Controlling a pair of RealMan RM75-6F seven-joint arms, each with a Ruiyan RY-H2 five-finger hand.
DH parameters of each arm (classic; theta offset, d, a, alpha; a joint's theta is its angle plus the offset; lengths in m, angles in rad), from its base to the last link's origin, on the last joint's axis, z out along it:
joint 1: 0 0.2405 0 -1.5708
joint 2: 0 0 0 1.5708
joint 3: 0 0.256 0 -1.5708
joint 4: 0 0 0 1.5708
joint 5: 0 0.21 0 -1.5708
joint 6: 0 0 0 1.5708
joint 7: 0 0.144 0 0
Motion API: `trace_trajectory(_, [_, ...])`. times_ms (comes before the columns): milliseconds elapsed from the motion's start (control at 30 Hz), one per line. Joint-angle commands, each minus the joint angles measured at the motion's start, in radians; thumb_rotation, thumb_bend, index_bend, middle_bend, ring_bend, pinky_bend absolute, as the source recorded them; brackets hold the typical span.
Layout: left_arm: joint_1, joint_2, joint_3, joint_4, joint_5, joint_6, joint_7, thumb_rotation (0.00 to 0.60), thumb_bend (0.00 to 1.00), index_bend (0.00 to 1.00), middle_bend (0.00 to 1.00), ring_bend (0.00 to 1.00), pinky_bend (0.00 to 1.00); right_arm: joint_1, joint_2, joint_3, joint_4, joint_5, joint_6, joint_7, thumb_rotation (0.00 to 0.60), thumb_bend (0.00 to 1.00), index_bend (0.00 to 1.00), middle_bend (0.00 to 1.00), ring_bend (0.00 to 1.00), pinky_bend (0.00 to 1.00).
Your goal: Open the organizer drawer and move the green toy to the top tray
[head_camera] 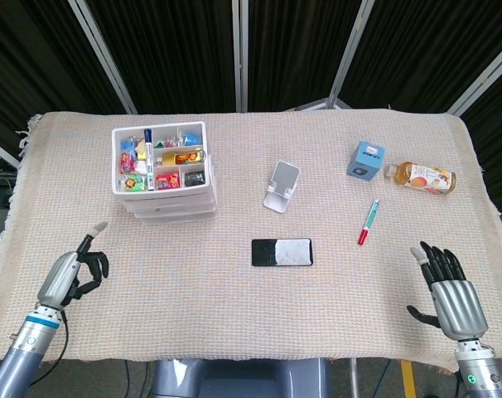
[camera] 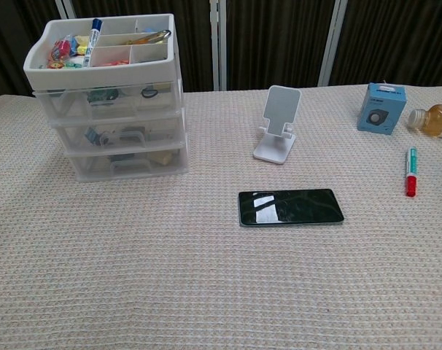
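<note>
The white organizer (head_camera: 164, 178) (camera: 111, 117) stands at the back left of the table, its three drawers closed. Its top tray (camera: 104, 74) holds several small items in compartments. Through the clear front of the top drawer (camera: 163, 100) a green toy (camera: 101, 95) shows. My left hand (head_camera: 75, 272) hovers over the left part of the table, close to the organizer's front left corner, most fingers curled in and one stretched out, holding nothing. My right hand (head_camera: 450, 292) is at the front right corner with fingers spread and empty. Neither hand shows in the chest view.
A black phone (head_camera: 282, 252) (camera: 290, 206) lies mid-table, with a white phone stand (head_camera: 282, 186) (camera: 279, 124) behind it. A red-green marker (head_camera: 368, 221) (camera: 410, 171), a blue box (head_camera: 365, 159) (camera: 381, 108) and a bottle (head_camera: 422, 177) (camera: 434, 119) are at the right.
</note>
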State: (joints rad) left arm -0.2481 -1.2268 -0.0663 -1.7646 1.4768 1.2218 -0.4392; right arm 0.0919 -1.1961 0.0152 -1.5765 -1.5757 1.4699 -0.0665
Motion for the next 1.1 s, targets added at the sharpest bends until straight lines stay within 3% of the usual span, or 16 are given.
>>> trace_trajectory(33, [-0.065, -0.003, -0.015, -0.053, -0.045, -0.122, -0.128, 0.6, 0.93, 0.0, 0.65, 0.66, 0.59, 0.0, 0.001, -0.001, -0.003, -0.001, -0.001, 0.0, 0.6, 0.02, 0.0, 0.0, 0.0, 0.0])
trace_trajectory(267, [-0.153, -0.042, -0.068, -0.053, -0.156, -0.266, -0.194, 0.6, 0.95, 0.01, 0.65, 0.67, 0.59, 0.001, 0.006, -0.006, -0.009, -0.009, -0.002, 0.007, 0.6, 0.02, 0.0, 0.0, 0.0, 0.0])
trace_trajectory(567, [-0.216, -0.124, -0.13, -0.036, -0.337, -0.341, -0.173, 0.6, 0.95, 0.03, 0.65, 0.67, 0.59, -0.001, 0.015, -0.01, -0.015, -0.02, 0.002, 0.026, 0.6, 0.02, 0.0, 0.0, 0.0, 0.0])
trace_trajectory(867, [-0.246, -0.222, -0.162, 0.009, -0.433, -0.319, -0.098, 0.6, 0.95, 0.03, 0.65, 0.67, 0.59, 0.0, 0.017, -0.012, -0.018, -0.022, -0.001, 0.031, 0.6, 0.02, 0.0, 0.0, 0.0, 0.0])
trace_trajectory(1100, [-0.254, -0.255, -0.18, 0.024, -0.436, -0.309, -0.086, 0.6, 0.95, 0.03, 0.65, 0.66, 0.59, 0.001, 0.014, -0.014, -0.015, -0.025, -0.003, 0.027, 0.6, 0.02, 0.0, 0.0, 0.0, 0.0])
